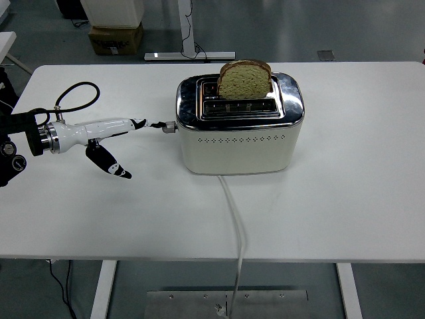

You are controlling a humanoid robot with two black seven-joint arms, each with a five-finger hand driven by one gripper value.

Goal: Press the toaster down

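Left hand [106,136]: fingers [154,124] spread wide, holding nothing, one fingertip at the lever [169,127].
Toaster [239,126]: on the desk [358,193], just right of the fingers.
Bread [244,80]: upright in a slot.

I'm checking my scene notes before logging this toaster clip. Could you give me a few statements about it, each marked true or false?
1. The left hand reaches toward the toaster from the picture's left, a fingertip at the lever knob on the toaster's left end. True.
2. The bread slice is pushed fully down inside the slot. False: it stands well above the toaster's top.
3. The toaster's cord runs over the table's near edge. True.
4. The hand is gripping the bread. False: it holds nothing, its fingers are spread.
5. The toaster lies on its side. False: it stands upright on the white table.
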